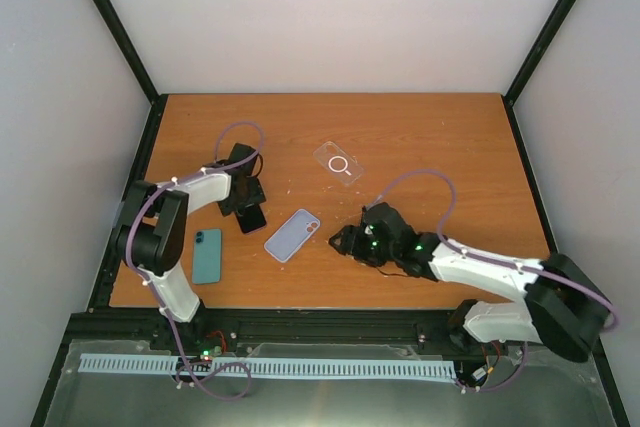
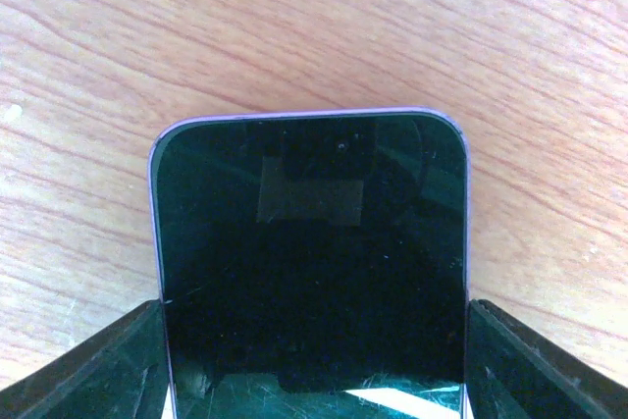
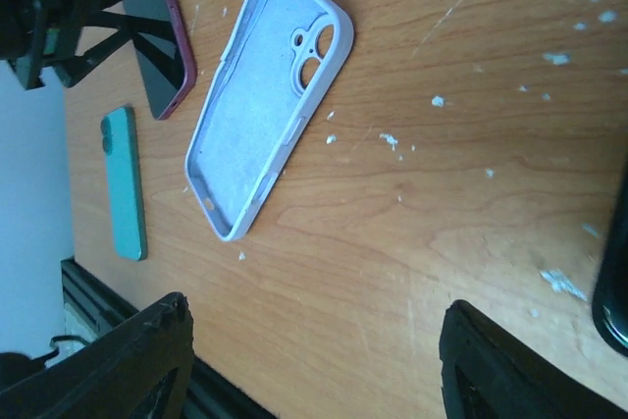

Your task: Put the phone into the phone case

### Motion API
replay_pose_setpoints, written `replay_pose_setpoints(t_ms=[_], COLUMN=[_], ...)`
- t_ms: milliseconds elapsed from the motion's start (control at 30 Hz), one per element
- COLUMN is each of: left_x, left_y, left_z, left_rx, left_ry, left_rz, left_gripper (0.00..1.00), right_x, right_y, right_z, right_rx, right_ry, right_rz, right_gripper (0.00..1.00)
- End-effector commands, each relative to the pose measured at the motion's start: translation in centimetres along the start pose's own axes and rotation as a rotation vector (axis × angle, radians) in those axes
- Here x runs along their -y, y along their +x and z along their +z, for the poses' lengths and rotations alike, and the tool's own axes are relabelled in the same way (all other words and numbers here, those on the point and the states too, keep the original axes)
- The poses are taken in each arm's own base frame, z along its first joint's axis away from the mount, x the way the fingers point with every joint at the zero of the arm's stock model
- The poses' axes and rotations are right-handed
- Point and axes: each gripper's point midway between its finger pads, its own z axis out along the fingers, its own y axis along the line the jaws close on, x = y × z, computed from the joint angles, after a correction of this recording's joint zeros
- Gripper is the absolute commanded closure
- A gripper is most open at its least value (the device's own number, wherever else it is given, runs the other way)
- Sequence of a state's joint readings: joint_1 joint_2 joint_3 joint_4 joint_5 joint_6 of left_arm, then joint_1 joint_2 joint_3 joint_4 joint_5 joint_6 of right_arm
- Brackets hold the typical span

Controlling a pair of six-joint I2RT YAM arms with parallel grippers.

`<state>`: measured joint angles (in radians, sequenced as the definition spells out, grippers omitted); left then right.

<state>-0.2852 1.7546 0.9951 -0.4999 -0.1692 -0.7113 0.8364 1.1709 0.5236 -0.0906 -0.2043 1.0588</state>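
Left wrist view: phone [image 2: 309,262], dark glass toward the camera, sits between the left gripper [image 1: 246,205] fingers [image 2: 88,370]. Both press its long edges, so I read it as clamped. Not lifted yet: still resting on the table.

Step in hand: grasp of the phone. Insertion not yet begun.

Lilac phone case [image 3: 270,95] lies just beside it on the table [image 1: 430,137], cavity up.

Next move calls for carrying the phone over the cavity, matching its camera end to the cutout, then pressing in. Right gripper [image 3: 314,370] is spread wide and empty near the case, and could pin it.

Right wrist view shows the cavity and cutout; left wrist shows no case. Only the top view shows the clear case [image 1: 339,163] farther back. A teal phone [image 3: 125,183] lies apart, nearer the left arm's base.
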Motion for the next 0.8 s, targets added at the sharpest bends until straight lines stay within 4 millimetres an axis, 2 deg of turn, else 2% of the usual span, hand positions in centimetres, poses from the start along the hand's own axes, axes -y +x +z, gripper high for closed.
replay_pose_setpoints(t_ms=[0,200,367,633,767], left_x=[0.9,2.0,2.8,4.5,5.6], left_y=[2.1,3.1,4.5,6.1,7.6], left_z=[0.3,-1.8,-3.4,-6.0,-6.8], left_rx=[-0.082,-0.073,-0.079,-0.094,-0.128], left_ry=[0.095,0.236,0.351,0.530,0.636], left_rz=[0.042,0.080,0.109,0.165,0.184], left_gripper=[0.36,0.42,0.45,0.47,0.47], right_x=[-1.9,-2.2,-2.0,-0.2,-0.1], right_y=[-1.5,-3.4,-3.8,-4.2,-4.5], right_z=[2.5,6.6,9.3,11.0,11.8], right_rx=[0.056,0.053,0.032,0.043,0.042], right_ry=[-0.011,0.099,0.136,0.215,0.199], right_rz=[0.033,-0.019,0.007,0.027,0.015], right_gripper=[0.33,0.45,0.54,0.63,0.67])
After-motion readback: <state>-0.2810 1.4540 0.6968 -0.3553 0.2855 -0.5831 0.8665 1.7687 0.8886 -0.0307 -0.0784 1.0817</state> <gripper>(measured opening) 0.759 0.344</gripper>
